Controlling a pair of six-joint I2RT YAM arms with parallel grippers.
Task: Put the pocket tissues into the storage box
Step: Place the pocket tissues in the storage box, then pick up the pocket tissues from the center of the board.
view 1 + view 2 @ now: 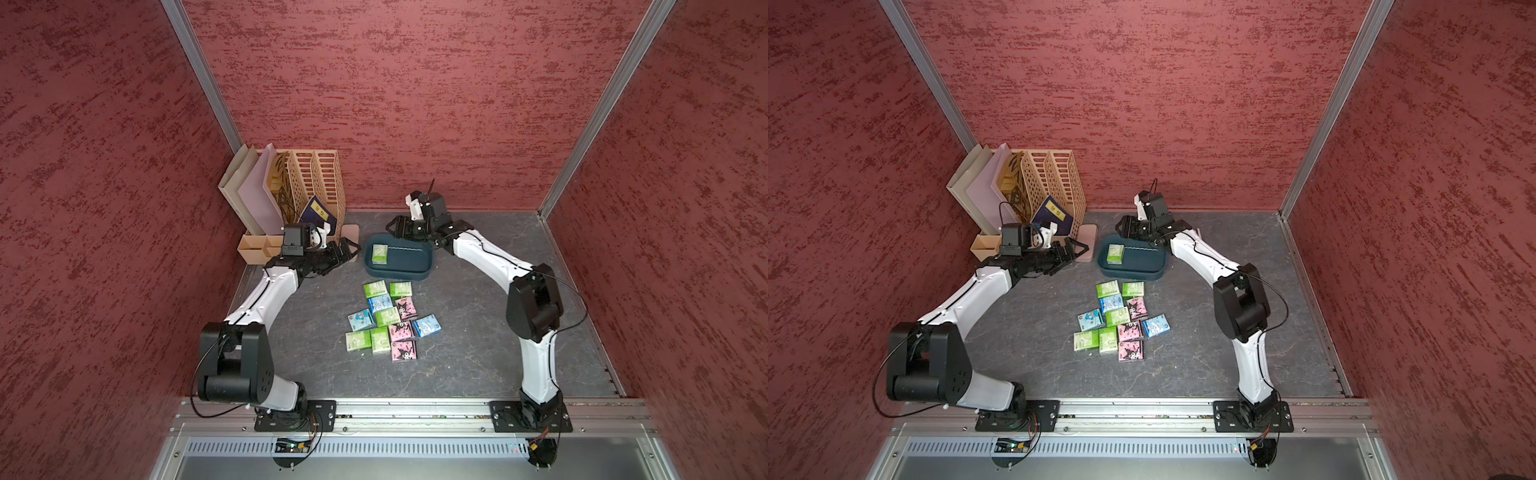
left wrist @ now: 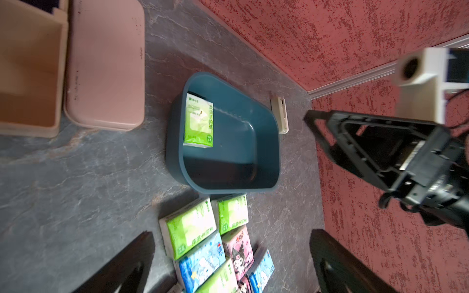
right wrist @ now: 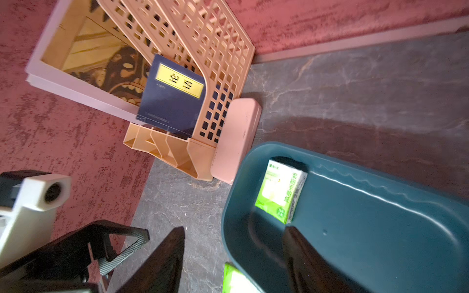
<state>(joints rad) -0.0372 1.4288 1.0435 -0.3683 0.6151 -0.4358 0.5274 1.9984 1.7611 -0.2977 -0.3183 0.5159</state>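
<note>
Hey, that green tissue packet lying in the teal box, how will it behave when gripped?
The green tissue packet probably squashes softly: its wrapper looks puffy and creased. The glossy film may be slippery. Flat and rectangular, it shouldn't roll.

The light is soft and even, coming from overhead. Both top views are bright and crisp, though the red walls (image 1: 104, 166) splay toward the corners. The arms (image 1: 266, 291) throw only faint shadows on the table (image 1: 457, 353). A thin glare streak runs inside the storage box (image 3: 380, 228). Both wrist views are fairly sharp, though a white camera mount (image 2: 416, 68) is somewhat smeared.
</note>
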